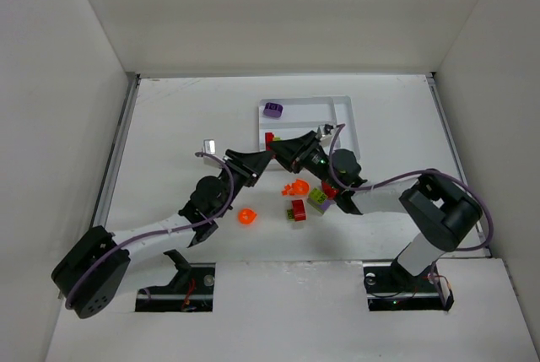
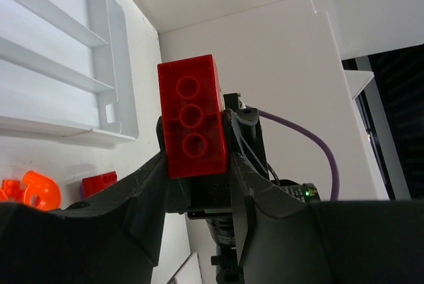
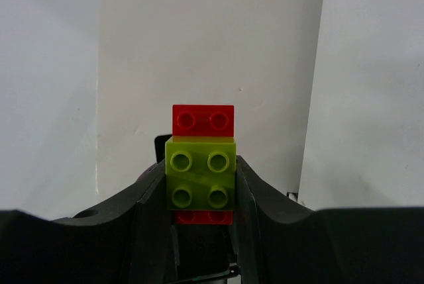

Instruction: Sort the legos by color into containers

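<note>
Nearest the arm bases, loose legos lie on the white table (image 1: 169,117): a round orange piece (image 1: 246,216), a small red block (image 1: 297,208), then a lime-on-purple pair (image 1: 318,199) and some orange bits (image 1: 295,186) tucked under the right arm.

Just beyond them the two grippers meet nose to nose above the table, at the near left corner of the tray (image 1: 308,117). The left gripper (image 2: 196,165) has its fingers pressed against the long sides of a red brick (image 2: 191,108), whose hollow underside faces that wrist camera. The right gripper (image 3: 202,185) pinches a lime green brick (image 3: 202,165) by its two flanks. The lime brick sits stud-up on a red brick that sticks out past it at both ends (seemingly the same red one the left fingers clamp).

Farthest off, a single purple piece (image 1: 272,110) rests in the tray, at the left end of its far slot.
</note>
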### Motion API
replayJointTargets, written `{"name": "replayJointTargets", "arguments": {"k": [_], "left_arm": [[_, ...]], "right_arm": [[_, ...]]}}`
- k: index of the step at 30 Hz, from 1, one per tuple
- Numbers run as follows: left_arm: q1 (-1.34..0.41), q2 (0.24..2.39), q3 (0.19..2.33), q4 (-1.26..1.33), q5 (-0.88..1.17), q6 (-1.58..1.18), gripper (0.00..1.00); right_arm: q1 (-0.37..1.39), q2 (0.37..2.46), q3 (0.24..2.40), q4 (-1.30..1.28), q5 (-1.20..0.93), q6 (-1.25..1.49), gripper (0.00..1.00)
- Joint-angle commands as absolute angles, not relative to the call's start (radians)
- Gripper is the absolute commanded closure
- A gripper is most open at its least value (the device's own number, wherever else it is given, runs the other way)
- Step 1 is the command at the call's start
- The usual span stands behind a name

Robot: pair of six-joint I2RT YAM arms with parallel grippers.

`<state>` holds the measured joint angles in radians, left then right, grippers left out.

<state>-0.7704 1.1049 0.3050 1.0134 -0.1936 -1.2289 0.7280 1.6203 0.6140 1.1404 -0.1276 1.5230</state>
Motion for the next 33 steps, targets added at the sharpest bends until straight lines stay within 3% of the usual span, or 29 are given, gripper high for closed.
{"name": "replayJointTargets", "arguments": {"k": [1, 7, 11, 19, 24, 28, 33], "left_arm": [[-0.765, 1.051, 0.282, 1.1, -0.19, -1.207, 0.84], [-0.726, 0.994, 0.227, 1.092, -0.179, -1.236, 0.86], [-0.696, 0.963, 0.201, 1.089, -0.147, -1.29, 0.86], [-0.702, 0.974, 0.207, 1.097, -0.107, -1.322, 0.86], [-0.705, 0.973, 0.198, 1.097, -0.107, -1.322, 0.86], [-0.711, 0.979, 0.199, 1.097, -0.098, -1.322, 0.86], [-0.714, 0.996, 0.202, 1.101, -0.083, -1.331, 0.86]], "right_arm": [[0.736, 1.621, 0.626, 1.22, -0.132, 1.523, 0.7], [0.736, 1.554, 0.623, 1.14, -0.124, 1.435, 0.37], [0.729, 1.522, 0.614, 1.085, -0.118, 1.396, 0.28], [0.734, 1.546, 0.638, 1.046, -0.138, 1.374, 0.34], [0.734, 1.545, 0.641, 1.046, -0.144, 1.373, 0.51], [0.732, 1.546, 0.638, 1.046, -0.146, 1.373, 0.6], [0.734, 1.563, 0.652, 1.054, -0.153, 1.371, 0.54]]}}
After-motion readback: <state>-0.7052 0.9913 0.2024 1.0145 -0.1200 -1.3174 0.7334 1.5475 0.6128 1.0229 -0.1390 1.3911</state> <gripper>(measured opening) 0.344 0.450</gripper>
